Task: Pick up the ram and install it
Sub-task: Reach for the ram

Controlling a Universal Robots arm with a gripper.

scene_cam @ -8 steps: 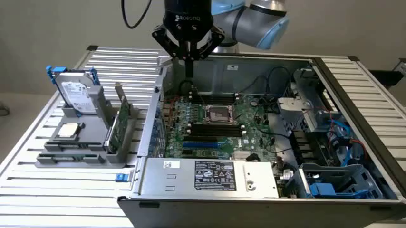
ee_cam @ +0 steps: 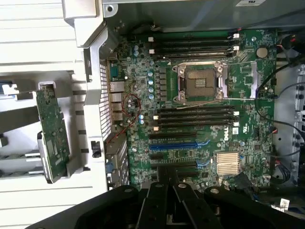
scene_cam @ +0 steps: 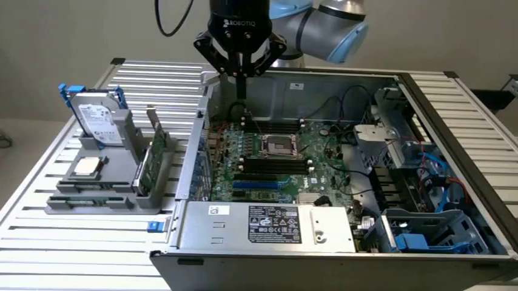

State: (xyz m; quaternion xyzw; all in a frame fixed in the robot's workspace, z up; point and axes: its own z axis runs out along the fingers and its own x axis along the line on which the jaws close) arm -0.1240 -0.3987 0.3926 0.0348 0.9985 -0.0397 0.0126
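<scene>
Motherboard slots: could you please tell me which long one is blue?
The blue slot between the black memory slots and the heatsink; its long neighbours are black.

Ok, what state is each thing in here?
gripper: shut, empty, above the motherboard.
computer case: side open.
ram slots: empty.
processor socket: empty.
ram: seems to stand on its long edge in the grey holder, untouched.
expansion card: upright in the holder.
hard drive: upright in the holder.

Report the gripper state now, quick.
Gripper: jaws shut, nothing seen held.
</scene>
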